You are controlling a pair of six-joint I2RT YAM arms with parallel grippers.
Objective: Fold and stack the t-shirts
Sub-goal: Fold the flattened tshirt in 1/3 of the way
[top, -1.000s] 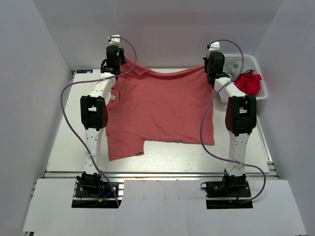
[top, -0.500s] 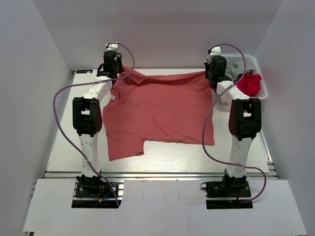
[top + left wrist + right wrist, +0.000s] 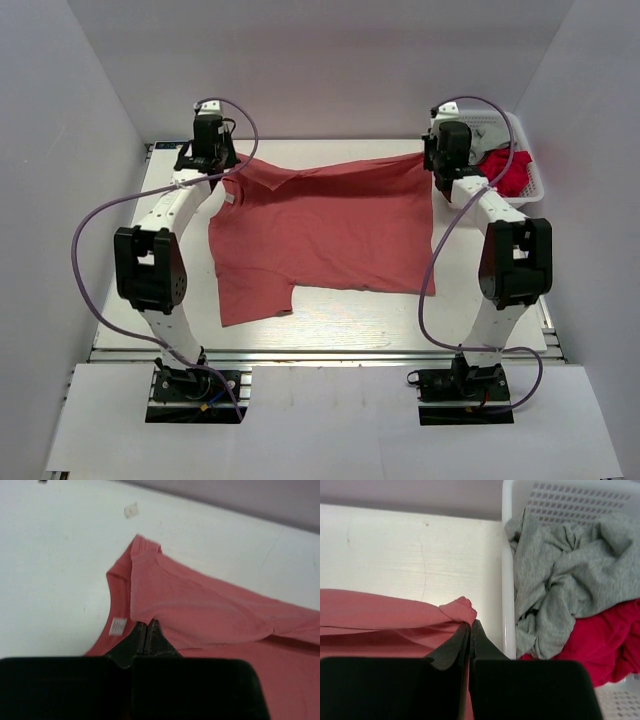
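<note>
left gripper (image 3: 147, 626): jaws pinched tight on t-shirt (image 3: 330, 225) far-left edge
right gripper (image 3: 470, 625): clamped on far-right corner, just beside basket (image 3: 506, 555)
t-shirt: stretched between both, near half on table (image 3: 350, 315)
why: we judge it's pulled taut to flatten for folding

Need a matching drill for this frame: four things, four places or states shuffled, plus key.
Things:
1 salmon t-shirt
2 grey garment
3 basket
4 left end effector

Places or states:
A shut on a salmon fold
B white, holds crumpled clothes
C crumpled, inside the basket
D spread on the table

Pairs: 1-D, 2-C, 3-B, 4-A
</note>
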